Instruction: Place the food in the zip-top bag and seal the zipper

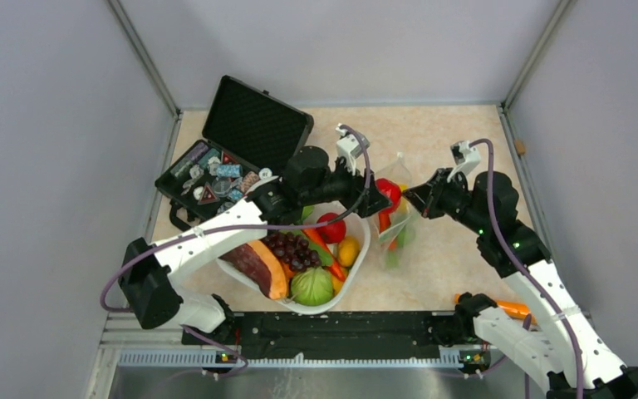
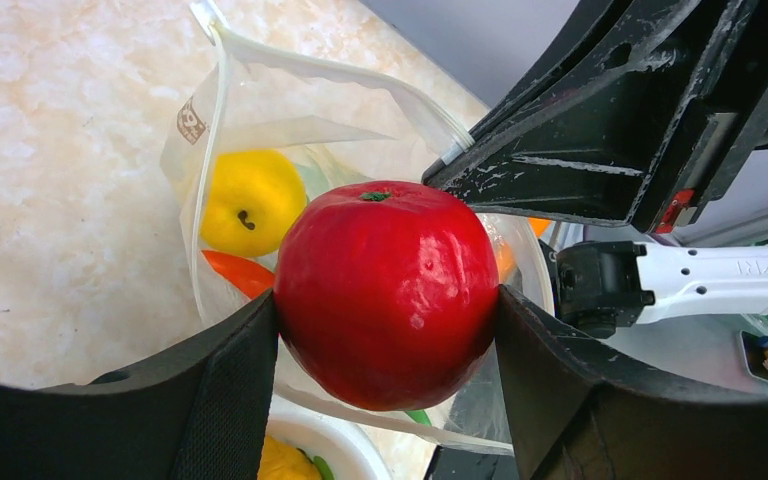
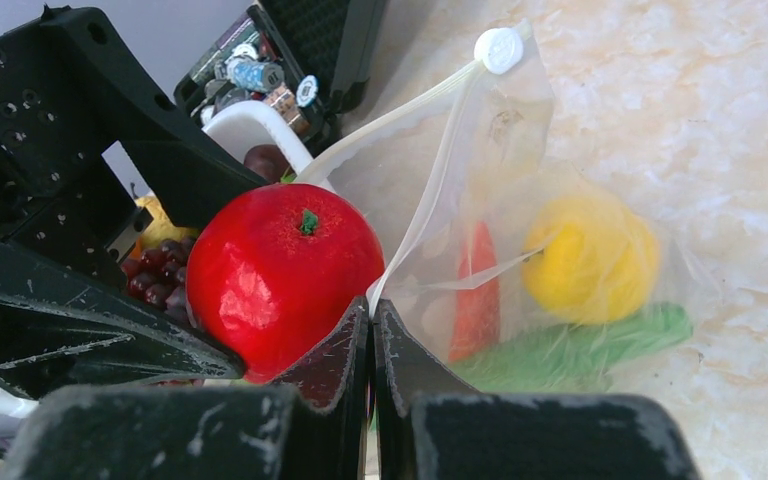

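One clear bag [image 3: 480, 130] sits crumpled on the worktop [image 1: 449, 141], just beside the white basket [image 1: 363, 249], its mouth gaping. Inside lie one yellow apple [image 3: 588, 258], one slim red piece [image 3: 477, 290] and one long green pod [image 3: 580, 345]. The left pincer [image 2: 388, 330], spread wide, clamps one glossy red tomato [image 2: 380, 260] (a green stem stub on top) at the bag's mouth. The right pincer [image 3: 372, 330], fully closed, pinches the bag at its zipper [image 3: 400, 110].

One bag [image 1: 399, 223], one basket [image 1: 362, 249], one case [image 1: 257, 125]
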